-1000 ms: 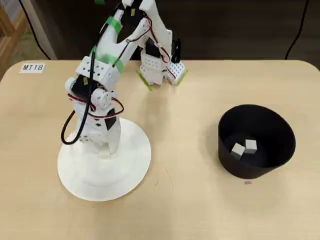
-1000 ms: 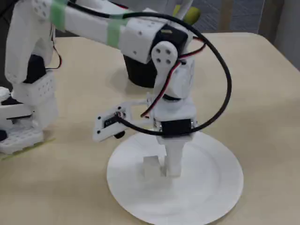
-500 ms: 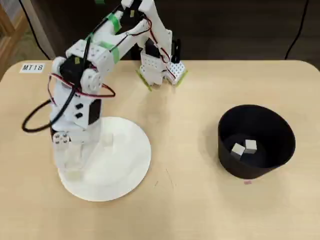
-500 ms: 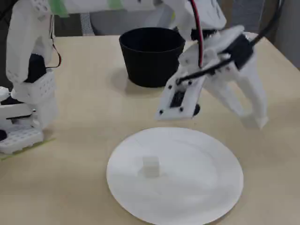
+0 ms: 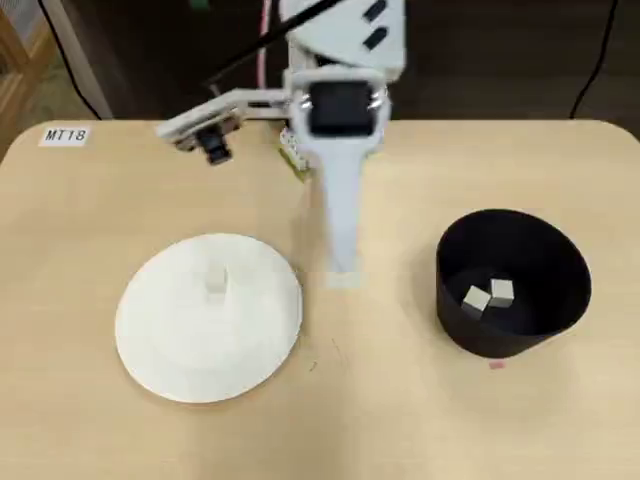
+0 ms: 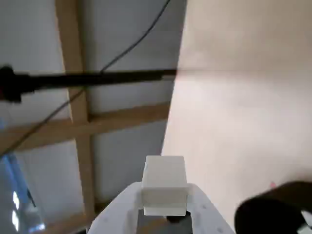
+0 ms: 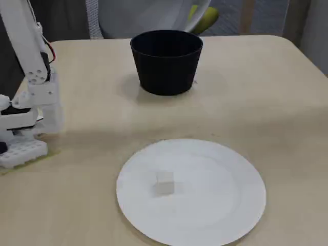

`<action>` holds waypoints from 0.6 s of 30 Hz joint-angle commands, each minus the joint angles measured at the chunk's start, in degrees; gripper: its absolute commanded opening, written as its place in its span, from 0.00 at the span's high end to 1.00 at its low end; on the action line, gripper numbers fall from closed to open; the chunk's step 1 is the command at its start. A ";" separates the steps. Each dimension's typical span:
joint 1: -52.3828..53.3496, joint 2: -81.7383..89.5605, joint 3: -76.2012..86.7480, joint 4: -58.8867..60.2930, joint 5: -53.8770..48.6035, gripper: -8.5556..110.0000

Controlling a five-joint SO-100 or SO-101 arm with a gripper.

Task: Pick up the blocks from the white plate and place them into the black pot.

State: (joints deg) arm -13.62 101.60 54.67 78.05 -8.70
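A: How far along is it?

B: Two blocks lie in the black pot. One block sits on the white plate.

A: And the tool?

B: Clamped on a fourth block, raised above the surface between plate and pot. Two deliveries remain, I'd say.

plain white plate, matte black pot, pale-grey blocks

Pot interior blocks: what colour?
White to pale grey, two blocks against the black pot; clearest in the overhead view.
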 commanded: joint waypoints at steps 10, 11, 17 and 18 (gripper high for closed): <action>-19.69 44.91 68.47 -32.87 8.09 0.95; -20.13 44.74 69.96 -33.84 7.56 0.95; -20.65 39.02 71.46 -36.39 5.01 0.95; -20.74 38.06 71.19 -36.39 4.75 0.95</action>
State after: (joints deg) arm -34.01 141.06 126.21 42.98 -3.16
